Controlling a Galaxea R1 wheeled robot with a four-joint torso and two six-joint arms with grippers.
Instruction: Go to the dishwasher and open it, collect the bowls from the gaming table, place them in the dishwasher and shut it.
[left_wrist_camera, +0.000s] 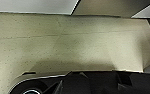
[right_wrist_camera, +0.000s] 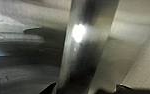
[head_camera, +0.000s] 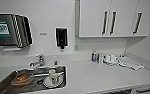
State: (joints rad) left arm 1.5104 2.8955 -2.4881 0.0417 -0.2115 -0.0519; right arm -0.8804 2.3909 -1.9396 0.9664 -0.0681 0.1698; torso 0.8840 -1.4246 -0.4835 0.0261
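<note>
Sink point(head_camera: 6, 81) holds dishes; bottle point(head_camera: 93, 56) on counter point(head_camera: 91, 75); jaws' state cannot tell.

no legible text anywhere

A white countertop point(head_camera: 91, 75) runs along a kitchen wall, a steel sink point(head_camera: 6, 83) set into it at eight o'clock, holding a bowl point(head_camera: 22, 78) and a mug point(head_camera: 54, 77) on a plate point(head_camera: 47, 83). At four o'clock stand a bottle point(head_camera: 93, 56), cups point(head_camera: 109, 58) and a folded cloth point(head_camera: 131, 63).
</note>
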